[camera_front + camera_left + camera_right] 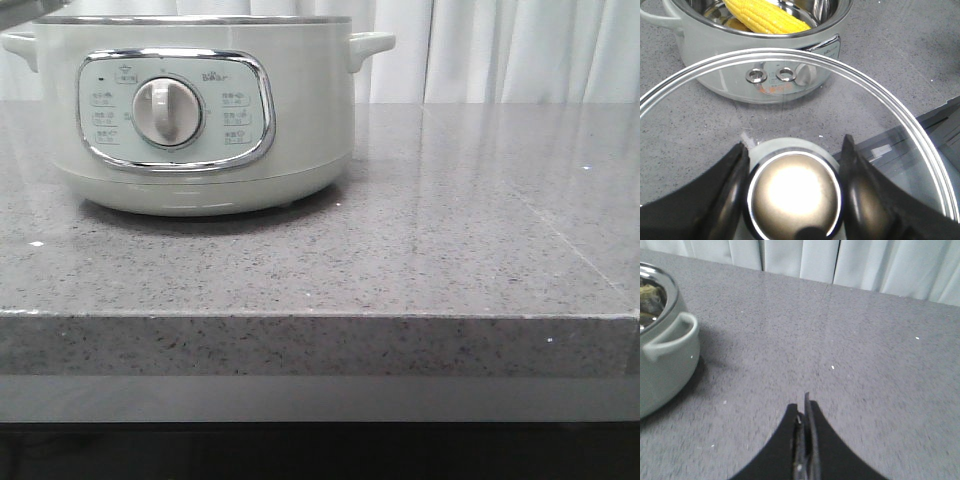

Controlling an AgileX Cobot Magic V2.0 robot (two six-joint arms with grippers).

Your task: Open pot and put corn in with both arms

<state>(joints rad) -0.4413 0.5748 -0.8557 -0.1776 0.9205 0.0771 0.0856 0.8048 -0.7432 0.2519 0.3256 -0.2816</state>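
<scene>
The pale-green pot (200, 110) stands at the back left of the grey counter; neither gripper shows in the front view. In the left wrist view the pot (715, 40) is open, and the yellow corn (765, 17) lies inside its steel bowl. My left gripper (795, 192) is shut on the lid's round metal knob (794, 195) and holds the glass lid (790, 55) above the counter, to the left of the pot. My right gripper (805, 405) is shut and empty, above bare counter to the right of the pot (662, 355).
The grey speckled counter (450, 250) stretches right of the pot, with its front edge (320, 318) near the camera. White curtains (500, 50) hang behind. A dark ledge (940, 120) shows beyond the counter edge in the left wrist view.
</scene>
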